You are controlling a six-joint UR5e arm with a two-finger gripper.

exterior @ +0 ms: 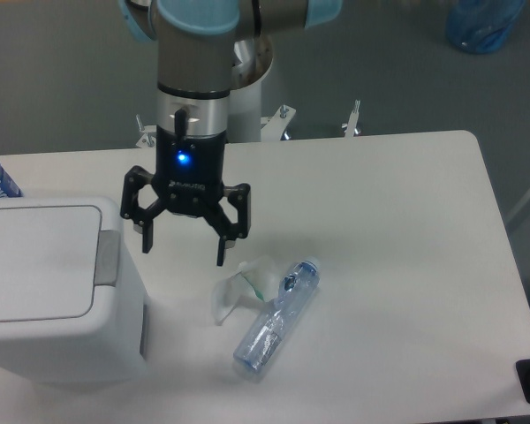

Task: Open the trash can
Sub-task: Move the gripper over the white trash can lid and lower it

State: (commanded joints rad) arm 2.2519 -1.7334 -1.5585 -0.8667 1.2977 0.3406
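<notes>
Just right of the boxy white plastic trash can point(49, 291), the black two-finger gripper point(184, 251) hangs wide and empty beside its grey push tab point(109, 256)

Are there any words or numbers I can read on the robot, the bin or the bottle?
None can be read.
Black two-finger gripper: pale lettering under its blue light, too blurred to read.
Clear plastic bottle lying on the table: no readable label.
Large white plastic trash can: no text visible.
</notes>
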